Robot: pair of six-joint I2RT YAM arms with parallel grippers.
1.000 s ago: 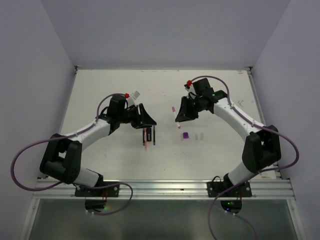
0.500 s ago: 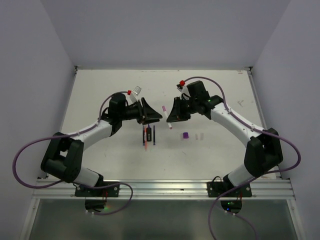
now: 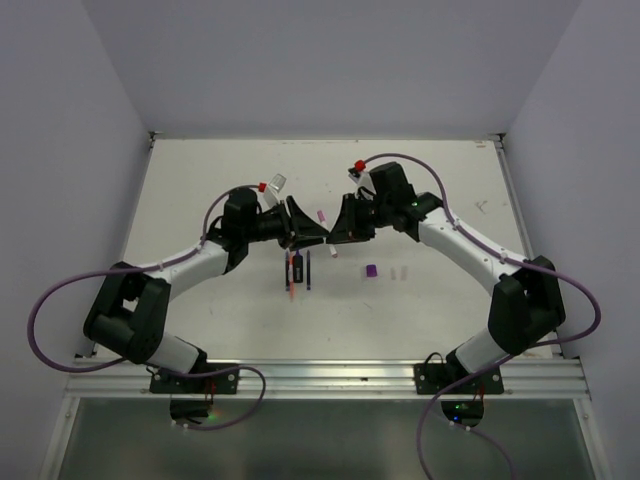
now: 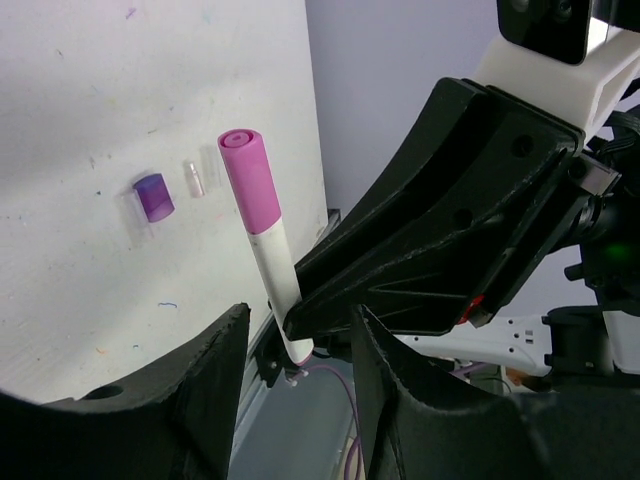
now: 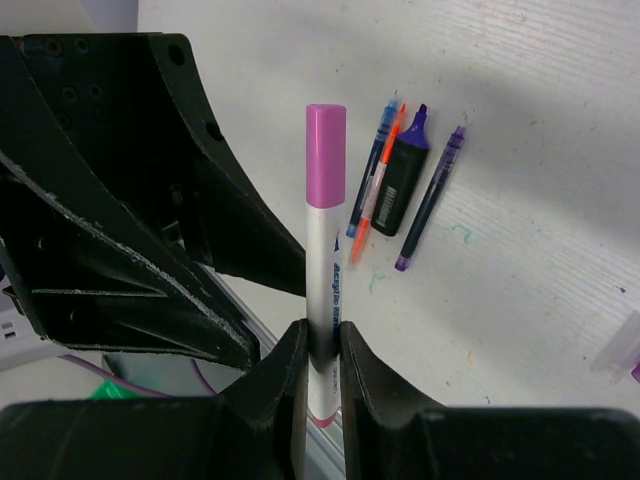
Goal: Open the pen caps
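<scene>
My right gripper [image 5: 322, 350] is shut on the white body of a pen [image 5: 325, 270] with a pink cap [image 5: 325, 150] still on it. It holds the pen above the table. In the top view the right gripper [image 3: 340, 228] and the pink cap [image 3: 322, 215] face my left gripper [image 3: 312, 234]. The left gripper [image 4: 300, 400] is open, its fingers [image 4: 205, 385] standing to either side of the pen [image 4: 272, 260] in its view without touching it. A loose purple cap [image 3: 371, 271] and a pale cap [image 3: 397, 272] lie on the table.
Several pens lie side by side on the table [image 3: 200, 180] below the grippers: blue [image 5: 377, 160], orange [image 5: 372, 205], a dark highlighter [image 5: 405, 175] and purple [image 5: 432, 200]. They also show in the top view [image 3: 298, 270]. The table's raised edges run along the left and right.
Both grippers have moved toward each other over the table's middle. The right one carried the pink-capped pen leftward and the open left gripper swung right until it faces the pen.
</scene>
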